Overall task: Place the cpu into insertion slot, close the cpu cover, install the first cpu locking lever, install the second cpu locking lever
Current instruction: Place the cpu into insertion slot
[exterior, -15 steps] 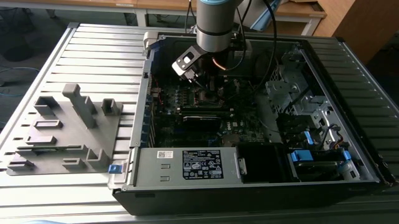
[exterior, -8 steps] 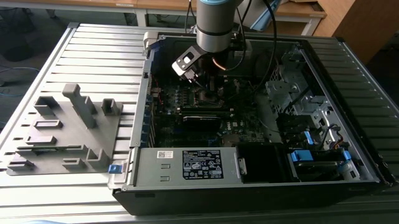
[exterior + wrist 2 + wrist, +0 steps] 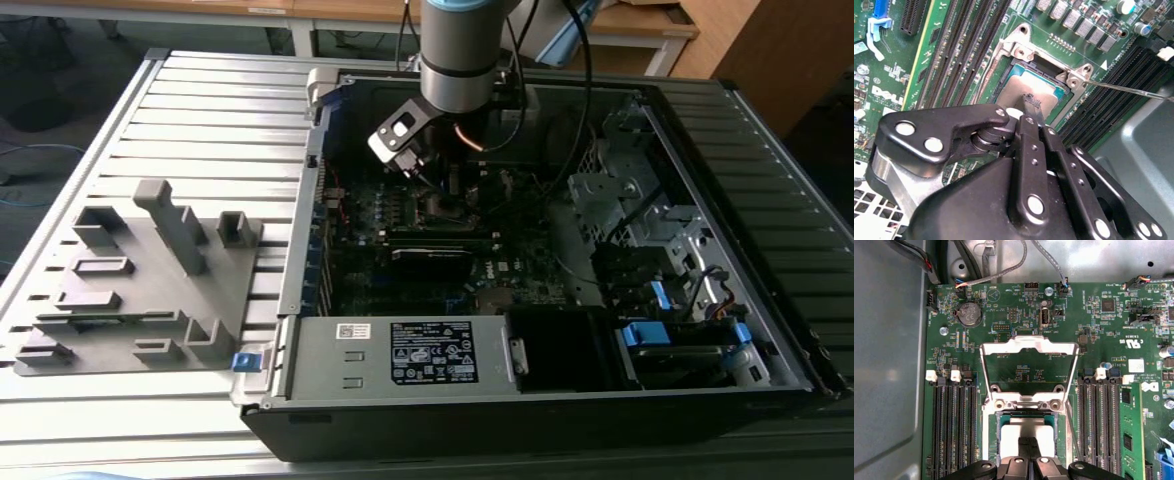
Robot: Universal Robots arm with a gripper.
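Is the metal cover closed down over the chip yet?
No, the cpu cover is flipped open in the first wrist view, leaving the cpu uncovered.

Grey slatted table (image 3: 200, 110) w/ wooden desks (image 3: 347, 10) behind.

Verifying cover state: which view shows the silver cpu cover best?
First wrist view: the thin square silver metal cpu cover stands open, whole frame and cut-out visible. Second wrist view catches just its hinge-side metal; exterior view, too small to tell.

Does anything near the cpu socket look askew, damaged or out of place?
Nothing stands out. The cpu appears to lie square in the insertion slot under the gripper, and the cpu cover stands open, undamaged.
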